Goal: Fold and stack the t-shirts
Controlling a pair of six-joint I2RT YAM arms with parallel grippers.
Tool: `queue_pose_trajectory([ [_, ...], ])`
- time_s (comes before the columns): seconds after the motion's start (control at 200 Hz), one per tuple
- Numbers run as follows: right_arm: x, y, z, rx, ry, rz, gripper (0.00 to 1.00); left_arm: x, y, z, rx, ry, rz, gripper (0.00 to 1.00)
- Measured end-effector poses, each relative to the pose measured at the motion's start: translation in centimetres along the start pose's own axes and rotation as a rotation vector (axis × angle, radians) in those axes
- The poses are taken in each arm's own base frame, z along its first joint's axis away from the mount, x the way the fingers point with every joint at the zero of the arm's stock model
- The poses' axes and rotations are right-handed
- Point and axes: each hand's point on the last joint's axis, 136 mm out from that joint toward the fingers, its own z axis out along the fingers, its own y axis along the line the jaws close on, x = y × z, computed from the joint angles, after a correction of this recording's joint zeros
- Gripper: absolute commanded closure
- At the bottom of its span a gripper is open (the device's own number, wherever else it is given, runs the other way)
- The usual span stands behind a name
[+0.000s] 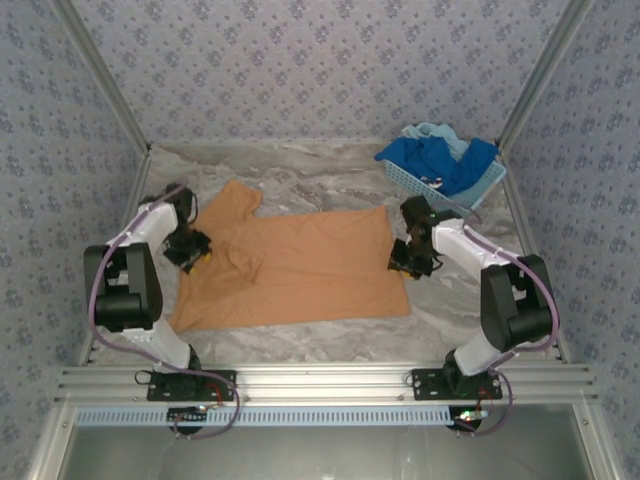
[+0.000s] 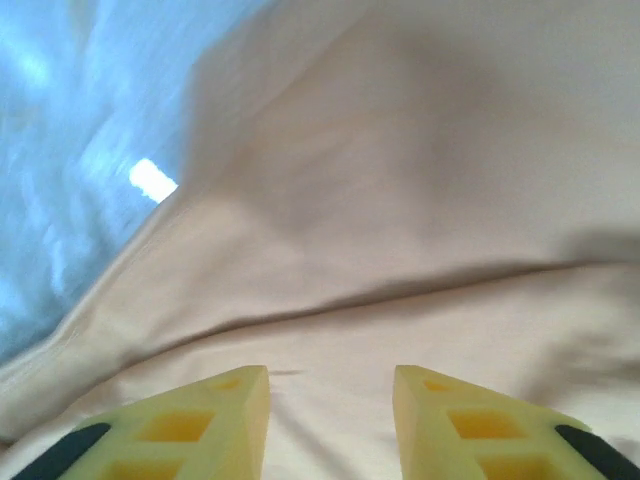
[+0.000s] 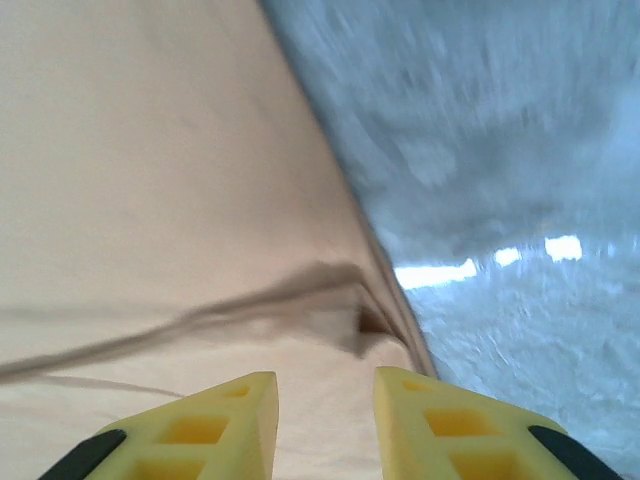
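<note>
i see left gripper [image 2: 331,382] released at the orange t-shirt [image 1: 300,272], left edge; right gripper [image 3: 326,386] released at its right edge.

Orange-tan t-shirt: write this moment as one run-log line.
orange-tan t-shirt: spread on table | left end effector: open, over shirt's left side | right end effector: open, at shirt's right edge | basket: holds blue shirts

Overhead cam; wrist cams close on t-shirt [image 1: 300,270]
</note>
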Motion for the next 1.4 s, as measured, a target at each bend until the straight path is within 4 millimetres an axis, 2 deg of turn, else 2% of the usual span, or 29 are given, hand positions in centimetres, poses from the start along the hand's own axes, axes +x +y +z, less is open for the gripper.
queue_pose_trajectory([
  [0.12,-4.0,2.1,-1.9,-0.047,-0.110,-0.047,0.62,-4.2,-5.8,-4.0,0.154,-0.105,0.024,0.48],
  [0.19,-6.5,2.9,-1.9,-0.054,-0.150,-0.070,0.61,-6.3,-8.7,-4.6,0.212,-0.139,0.039,0.46],
  [0.29,-10.0,3.9,-0.6,-0.044,-0.193,-0.108,0.61,-8.9,-11.9,-3.3,0.249,-0.156,0.061,0.45],
  [0.435,-13.6,4.6,1.9,-0.033,-0.236,-0.147,0.59,-11.5,-14.7,-0.1,0.244,-0.148,0.082,0.44],
  [0.58,-15.8,5.4,4.0,-0.043,-0.253,-0.161,0.59,-14.3,-17.6,1.7,0.264,-0.177,0.131,0.40],
  [0.739,-17.5,6.0,4.9,-0.049,-0.271,-0.167,0.59,-16.8,-19.9,1.9,0.297,-0.223,0.190,0.40],
  [0.934,-19.0,6.3,4.3,-0.042,-0.299,-0.162,0.58,-18.2,-22.4,2.9,0.337,-0.249,0.283,0.41],
  [1.154,-19.5,6.5,3.8,-0.036,-0.307,-0.159,0.58,-16.8,-22.9,5.9,0.303,-0.203,0.340,0.42],
  [1.399,-19.4,6.5,3.9,-0.042,-0.301,-0.136,0.59,-15.5,-23.1,6.1,0.211,-0.230,0.365,0.47],
])
